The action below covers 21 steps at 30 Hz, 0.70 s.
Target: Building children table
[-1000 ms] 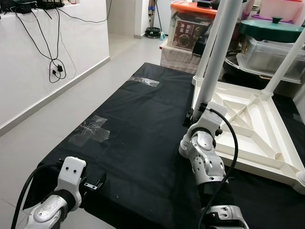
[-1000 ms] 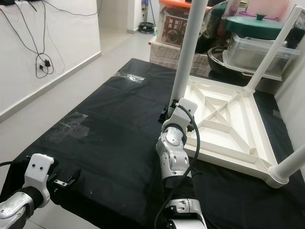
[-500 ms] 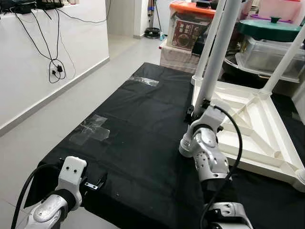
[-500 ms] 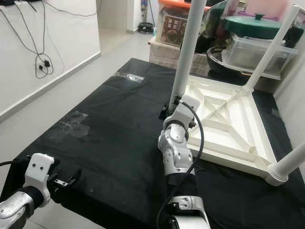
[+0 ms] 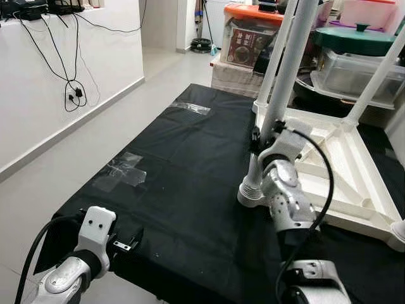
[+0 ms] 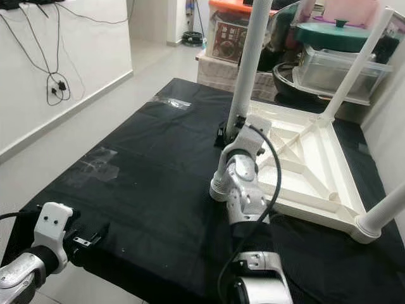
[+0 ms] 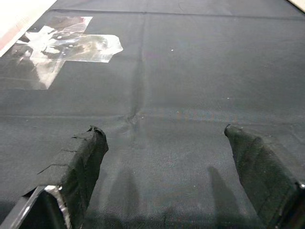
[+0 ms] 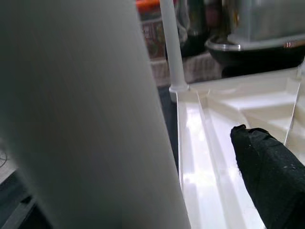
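Left tool (image 5: 130,243): low at the near left edge of the black cloth (image 5: 183,164), fingers (image 7: 83,164) spread wide, holding nothing, hovering just over the fabric. Clear tape patch (image 5: 120,172): stuck to the cloth ahead of it, a second strip (image 5: 192,109) near the far edge. White wall with dangling black cables (image 5: 74,92): far left, beyond the grey floor (image 5: 76,152). Right tool (image 5: 264,134): raised at mid-cloth, fingers wide open around the white table leg (image 5: 281,82), one black finger (image 8: 269,171) showing beside it. Leg foot (image 5: 250,193): resting on the tabletop's near left corner. Upturned white children's tabletop (image 5: 354,183): lying on the cloth to the right, ribbed underside up, other legs (image 5: 373,79) already standing in their corners. Storage boxes (image 5: 250,41) and teal-lidded container (image 5: 357,39): behind it.
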{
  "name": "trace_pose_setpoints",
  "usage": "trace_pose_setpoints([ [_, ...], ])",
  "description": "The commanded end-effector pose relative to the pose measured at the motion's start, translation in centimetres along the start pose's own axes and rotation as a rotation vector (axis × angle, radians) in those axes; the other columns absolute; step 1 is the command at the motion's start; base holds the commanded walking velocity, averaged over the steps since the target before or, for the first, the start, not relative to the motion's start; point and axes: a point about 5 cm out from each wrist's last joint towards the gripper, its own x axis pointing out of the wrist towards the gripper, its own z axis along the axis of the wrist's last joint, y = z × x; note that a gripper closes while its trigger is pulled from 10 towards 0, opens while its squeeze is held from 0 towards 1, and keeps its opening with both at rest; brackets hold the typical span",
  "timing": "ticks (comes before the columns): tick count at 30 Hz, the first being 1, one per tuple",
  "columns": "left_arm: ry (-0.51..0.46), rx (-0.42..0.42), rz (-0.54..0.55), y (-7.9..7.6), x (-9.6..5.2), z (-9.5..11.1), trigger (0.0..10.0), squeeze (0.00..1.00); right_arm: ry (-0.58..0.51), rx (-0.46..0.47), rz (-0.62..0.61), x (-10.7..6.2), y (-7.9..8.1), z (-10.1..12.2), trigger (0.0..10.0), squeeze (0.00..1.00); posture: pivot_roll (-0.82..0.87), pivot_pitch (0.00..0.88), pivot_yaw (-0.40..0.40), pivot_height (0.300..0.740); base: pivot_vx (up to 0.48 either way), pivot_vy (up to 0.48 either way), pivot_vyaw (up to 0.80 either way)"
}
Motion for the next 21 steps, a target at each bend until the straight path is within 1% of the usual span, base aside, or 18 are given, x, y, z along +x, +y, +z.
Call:
trace_pose_setpoints([
  [1, 0.008, 0.007, -0.01, 0.0, 0.0, -0.2, 10.0, 0.0, -0.043, 0.006, 0.002, 0.6, -0.8, 1.5, 10.0, 0.0, 0.08, 0.0, -0.065, 0.74, 0.0, 0.0, 0.0],
  [3, 0.009, 0.008, -0.011, 0.0, 0.0, -0.2, 10.0, 0.0, -0.052, 0.004, 0.013, 0.8, -0.9, 1.8, 10.0, 0.0, 0.08, 0.0, -0.065, 0.74, 0.0, 0.0, 0.0],
  [4, 0.009, 0.01, -0.012, 0.1, 0.0, -0.2, 10.0, 0.0, -0.062, 0.012, 0.054, 1.0, -0.7, 2.2, 10.0, 0.0, 0.08, 0.0, -0.065, 0.74, 0.0, 0.0, 0.0],
  [5, 0.009, 0.01, -0.012, 0.1, 0.0, -0.2, 10.0, 0.0, -0.062, 0.012, 0.054, 1.0, -0.7, 2.2, 10.0, 0.0, 0.08, 0.0, -0.065, 0.74, 0.0, 0.0, 0.0],
  [8, 0.01, 0.012, -0.015, 0.1, 0.1, -0.2, 10.0, 0.0, -0.068, 0.029, 0.17, 1.3, -0.1, 3.0, 10.0, 0.0, 0.08, 0.0, -0.065, 0.74, 0.0, 0.0, 0.0],
  [9, 0.01, 0.013, -0.016, 0.1, 0.1, -0.2, 10.0, 0.0, -0.049, 0.037, 0.238, 1.5, 0.3, 3.0, 10.0, 0.0, 0.08, 0.0, -0.065, 0.74, 0.0, 0.0, 0.0],
  [10, 0.01, 0.013, -0.016, 0.1, 0.1, -0.2, 10.0, 0.0, -0.049, 0.037, 0.238, 1.5, 0.3, 3.0, 10.0, 0.0, 0.08, 0.0, -0.065, 0.74, 0.0, 0.0, 0.0],
  [11, 0.01, 0.013, -0.017, 0.1, 0.1, -0.2, 10.0, 0.0, -0.036, 0.044, 0.284, 1.6, 0.7, 3.1, 10.0, 0.0, 0.08, 0.0, -0.065, 0.74, 0.0, 0.0, 0.0],
  [12, 0.01, 0.015, -0.017, 0.1, 0.1, -0.2, 10.0, 0.0, 0.001, 0.041, 0.325, 1.8, 0.9, 2.8, 10.0, 0.0, 0.08, 0.0, -0.071, 0.74, 0.0, 0.0, 0.0],
  [13, 0.01, 0.015, -0.017, 0.1, 0.1, -0.2, 10.0, 0.0, 0.001, 0.041, 0.325, 1.8, 0.9, 2.8, 10.0, 0.0, 0.08, 0.0, -0.071, 0.74, 0.0, 0.0, 0.0],
  [14, 0.01, 0.016, -0.017, 0.1, 0.1, -0.2, 10.0, 0.0, 0.027, 0.039, 0.35, 1.9, 1.1, 2.5, 10.0, 0.0, 0.08, 0.0, -0.071, 0.74, 0.0, 0.0, 0.0],
  [16, 0.009, 0.014, -0.01, 0.2, 0.1, -0.2, 10.0, 0.0, 0.058, 0.017, 0.34, 2.2, 1.0, 2.1, 10.0, 0.0, 0.08, 0.0, -0.077, 0.74, 0.0, 0.0, 0.0],
  [21, 0.003, 0.011, 0.003, 0.3, -0.2, -0.1, 10.0, 0.0, 0.065, 0.008, 0.307, 2.4, 1.0, 2.0, 10.0, 0.0, 0.09, 0.0, -0.08, 0.74, 0.0, 0.0, 0.0],
])
